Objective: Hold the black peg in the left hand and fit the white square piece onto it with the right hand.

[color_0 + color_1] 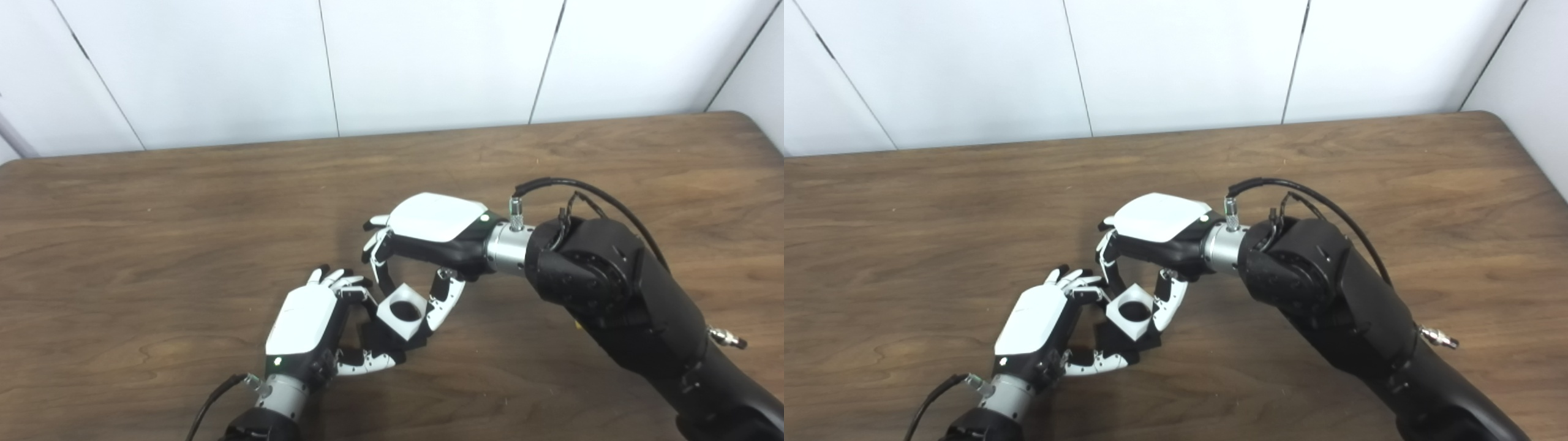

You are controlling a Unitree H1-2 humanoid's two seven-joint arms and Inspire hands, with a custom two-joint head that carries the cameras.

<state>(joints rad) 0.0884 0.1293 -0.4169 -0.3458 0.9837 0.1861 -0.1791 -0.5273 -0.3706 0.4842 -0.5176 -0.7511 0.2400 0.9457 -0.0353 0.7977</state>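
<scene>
two hands are recorded over one brown wood-grain table (184, 202), its surface matte and streaked with darker figure. behind it stands a plain white panelled wall (429, 61) with thin dark seams.

the right hand (422, 245), white-shelled on its back and black beneath, on a bulky black arm with a silver wrist collar, is closed on the white square piece (402, 313); the piece is pinched between its fingers (384, 278) and thumb. the left hand (318, 324), of like build, is curled around the black peg (376, 335), of which only a dark base portion shows below the piece. whether the peg is fully gripped cannot be told with certainty, though the fingers are seen wrapped about it.

the white square piece is a smooth, hard-looking block with flat faces, sharp corners and a round dark bore through its middle. it is held tilted, directly above and seemingly touching the peg; how far it is seated cannot be told.

the step in hand is judged to be the fitting itself. it would be done well if the bore were squared to the peg's axis before pressure is applied, the tilt taken out first, and the peg kept steady by the left hand. a light pinch should be kept so that the piece can self-centre; jamming is the risk if it is pushed while cocked.
</scene>
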